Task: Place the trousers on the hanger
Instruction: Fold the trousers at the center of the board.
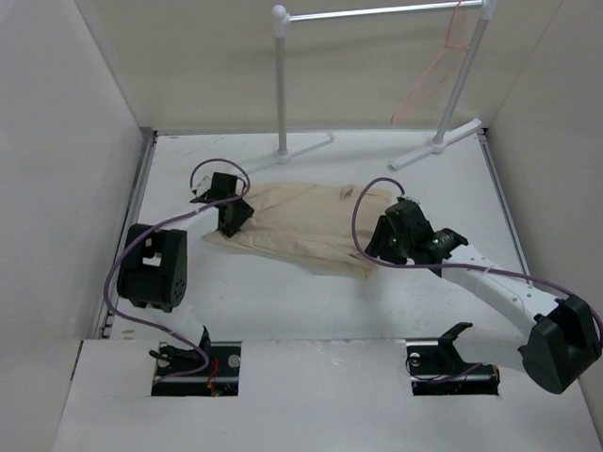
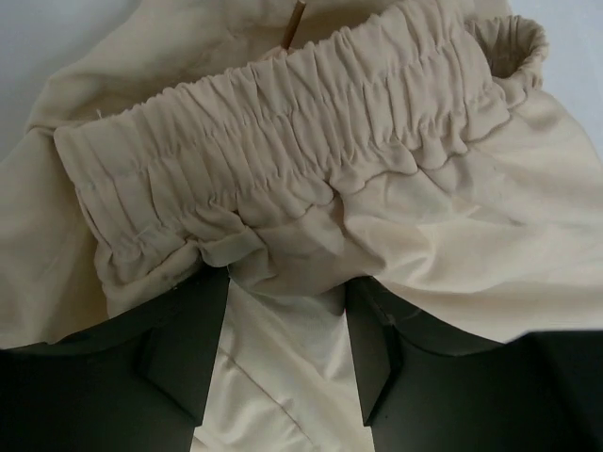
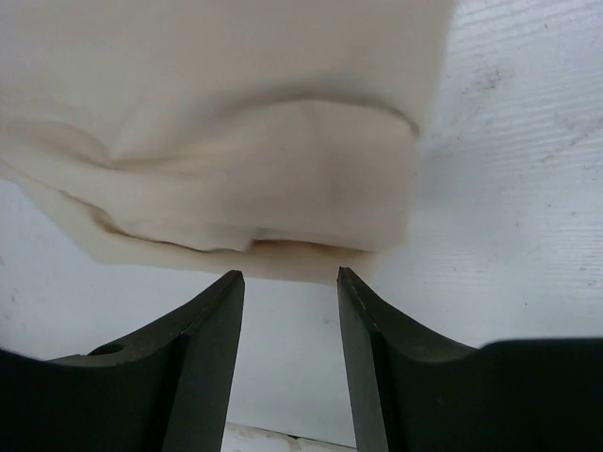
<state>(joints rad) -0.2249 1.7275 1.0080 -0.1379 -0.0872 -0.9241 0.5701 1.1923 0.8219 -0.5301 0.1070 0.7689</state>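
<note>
Trousers point(image 1: 301, 226): beige, rumpled, lying on the table point(image 1: 311, 311) between the arms.
Gathered band point(image 2: 283, 122): ruched, just past the left fingertips.
Left gripper point(image 2: 287, 282): part open over cloth.
Right gripper point(image 3: 289, 273): parted, at the cloth's edge.
Hanger point(image 1: 429, 80): pink wire, on the rack point(image 1: 281, 85).

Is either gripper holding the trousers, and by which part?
Nothing is held. The left gripper is open over the trousers by the gathered band; the right gripper is open just short of their edge.

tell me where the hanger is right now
Top view, far right: the hanger hangs on the white rack, well beyond the trousers.
</note>
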